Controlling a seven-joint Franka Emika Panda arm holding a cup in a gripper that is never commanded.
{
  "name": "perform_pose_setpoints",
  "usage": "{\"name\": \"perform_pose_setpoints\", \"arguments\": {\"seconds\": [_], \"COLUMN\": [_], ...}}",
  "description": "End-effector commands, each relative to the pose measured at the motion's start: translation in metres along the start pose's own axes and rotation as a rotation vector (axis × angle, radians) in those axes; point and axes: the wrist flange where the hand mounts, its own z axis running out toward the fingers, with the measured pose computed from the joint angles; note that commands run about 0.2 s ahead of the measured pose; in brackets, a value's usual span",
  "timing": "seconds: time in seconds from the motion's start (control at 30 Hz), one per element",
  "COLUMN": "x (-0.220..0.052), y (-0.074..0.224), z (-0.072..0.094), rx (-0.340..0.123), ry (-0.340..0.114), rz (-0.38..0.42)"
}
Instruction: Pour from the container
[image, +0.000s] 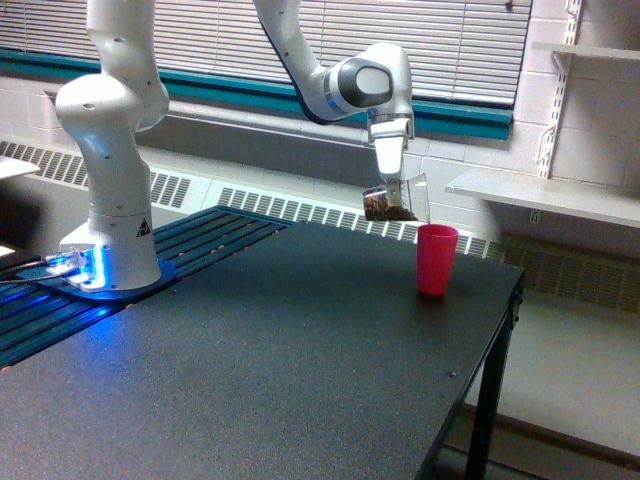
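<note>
One clear cup (393, 203), tipped, held above and just to the exterior view's left of the pink cup (436, 259).
Gripper (392, 185) clamped on the clear cup from the side; mouth leans toward the pink cup, brown bits low inside; judged not yet over the pink rim.

even, fairly bright indoor light fills the frame, daylight filtering through the closed blinds (300, 40) along the top, a vivid blue glow spilling from the robot base (85, 265) at lower left, the dark table (300, 380) matte and glare-free, everything slightly soft and grainy.
</note>
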Motion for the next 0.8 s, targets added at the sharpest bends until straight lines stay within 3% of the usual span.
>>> {"name": "perform_pose_setpoints", "arguments": {"seconds": [0.03,0.47,0.8], "x": [-0.01,-0.041,-0.028], "y": [-0.017,-0.052,-0.052], "z": [-0.005,-0.001,0.003], "rx": [-0.003,-0.019,-0.021], "ry": [0.001,0.004,0.008], "rz": [-0.068,-0.119,-0.096]}}
